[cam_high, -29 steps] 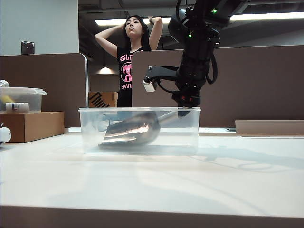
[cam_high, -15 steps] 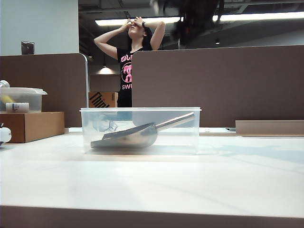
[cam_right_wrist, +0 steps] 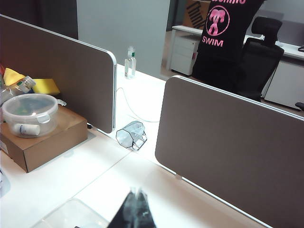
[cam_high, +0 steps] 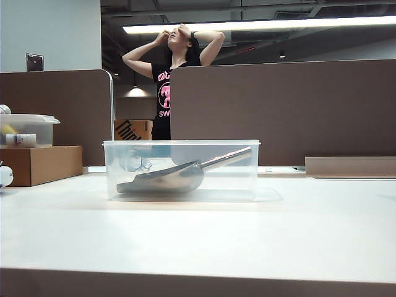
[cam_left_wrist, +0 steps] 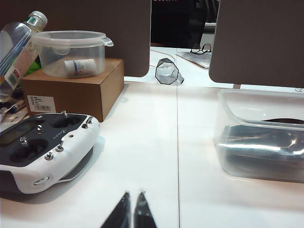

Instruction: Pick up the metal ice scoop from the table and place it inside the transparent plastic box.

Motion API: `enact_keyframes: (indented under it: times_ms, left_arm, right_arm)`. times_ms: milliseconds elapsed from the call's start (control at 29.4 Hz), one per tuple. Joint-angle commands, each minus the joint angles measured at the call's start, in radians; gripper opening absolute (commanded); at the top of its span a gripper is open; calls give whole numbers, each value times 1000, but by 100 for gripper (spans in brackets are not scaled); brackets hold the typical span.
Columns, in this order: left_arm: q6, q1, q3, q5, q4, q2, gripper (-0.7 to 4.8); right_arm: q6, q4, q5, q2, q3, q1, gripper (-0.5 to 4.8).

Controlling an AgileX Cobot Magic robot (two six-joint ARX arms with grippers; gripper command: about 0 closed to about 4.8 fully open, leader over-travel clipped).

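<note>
- Honestly, the main job looks done to me: the metal ice scoop (cam_high: 162, 177) lies inside the transparent plastic box (cam_high: 180, 169), bowl down on the floor of the box, handle tilted up toward the far-right wall.
- Nearest the left wrist camera, the left gripper (cam_left_wrist: 131, 213) sits low over the table (cam_high: 198, 235), its dark pointed fingers (cam_left_wrist: 142, 211) pressed together with nothing between them.
- Risk one: just beside that gripper lies a white remote controller (cam_left_wrist: 42, 147) with little metal switch stubs. A careless swing of the left arm could clip it, and that smooth glossy shell would probably slide easily on the slick off-white tabletop.
- The right gripper (cam_right_wrist: 134, 209) is up high looking down over the desk dividers, fingers clenched shut and empty. It doesn't appear in the exterior view at all.
- Risk two: the box is thin clear plastic with a rimmed top, likely light. If either arm dips back in, catching the rim could drag or tip it.
- Risk three: the scoop is polished steel with a rounded bowl, and I can't tell if the rod handle actually touches the wall. A bump might make it rock or roll.
- Farther back, a brown cardboard box (cam_high: 38, 164) carries a small lidded tub (cam_high: 28, 129), matte card under cloudy plastic, well apart from the action.
- Behind the dividers stands a person (cam_high: 173, 80), out of reach.
</note>
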Motion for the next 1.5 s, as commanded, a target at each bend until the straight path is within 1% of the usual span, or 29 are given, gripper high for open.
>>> enact_keyframes:
  times_ms: [34, 136, 170, 408, 442, 476, 510, 544, 578, 646, 680, 714, 748, 782, 816, 850, 884, 986, 1020, 1054, 1190, 1258, 1360, 1428, 1496]
  left_arm:
    - [0, 1, 0, 4, 7, 1, 21]
    - [0, 1, 0, 4, 7, 1, 21]
    - [0, 1, 0, 4, 7, 1, 21]
    - [0, 1, 0, 4, 7, 1, 21]
    - [0, 1, 0, 4, 7, 1, 21]
    - [0, 1, 0, 4, 7, 1, 21]
    - [0, 1, 0, 4, 7, 1, 21]
    - [0, 1, 0, 4, 7, 1, 21]
    - [0, 1, 0, 4, 7, 1, 21]
    - [0, 1, 0, 4, 7, 1, 21]
    - [0, 1, 0, 4, 7, 1, 21]
    - [0, 1, 0, 4, 7, 1, 21]
    - [0, 1, 0, 4, 7, 1, 21]
    - [0, 1, 0, 4, 7, 1, 21]
    - [0, 1, 0, 4, 7, 1, 21]
    - [0, 1, 0, 4, 7, 1, 21]
    - [0, 1, 0, 4, 7, 1, 21]
    - [0, 1, 0, 3, 6, 1, 21]
    - [0, 1, 0, 3, 8, 1, 21]
    - [0, 1, 0, 4, 8, 1, 21]
    - [0, 1, 0, 3, 6, 1, 21]
    - [0, 1, 0, 0, 7, 1, 21]
    - [0, 1, 0, 4, 7, 1, 21]
    - [0, 1, 0, 4, 7, 1, 21]
    - [0, 1, 0, 3, 7, 1, 21]
  right_arm:
    - [32, 39, -3, -21, 0, -6, -6]
    - [64, 68, -3, -31, 1, -3, -6]
    - [101, 41, -8, -31, 1, -3, -6]
    - [105, -36, 0, -26, 1, -3, -6]
    - [84, -45, 1, -26, 1, -3, -5]
    - [6, -45, 14, -26, 1, -4, -5]
    - [-84, -49, 37, -27, 2, -4, -5]
    - [-113, -61, 56, -30, 2, -4, -5]
    - [-138, -71, 101, -34, 2, -7, -5]
    - [-153, -108, 254, -43, 2, -16, -3]
    - [-153, -130, 317, -46, 2, -25, 12]
    - [-153, -157, 375, -47, 1, -35, 45]
    - [-153, -183, 409, -47, 1, -49, 73]
    - [-153, -218, 423, -47, 1, -73, 92]
    - [-153, -244, 415, -47, -2, -98, 95]
    - [-153, -264, 394, -57, -10, -128, 95]
    - [-152, -267, 349, -81, -34, -170, 95]
    - [-145, -185, 190, -174, -158, -257, 94]
    - [-133, -125, 138, -223, -226, -283, 94]
    - [-122, -69, 114, -265, -286, -304, 94]
    - [-63, 184, 106, -443, -570, -373, 94]
    - [2, 285, 106, -534, -717, -396, 94]
    - [129, 356, 106, -669, -909, -409, 94]
    - [171, 359, 106, -766, -1028, -414, 94]
    - [182, 353, 101, -856, -1133, -417, 94]
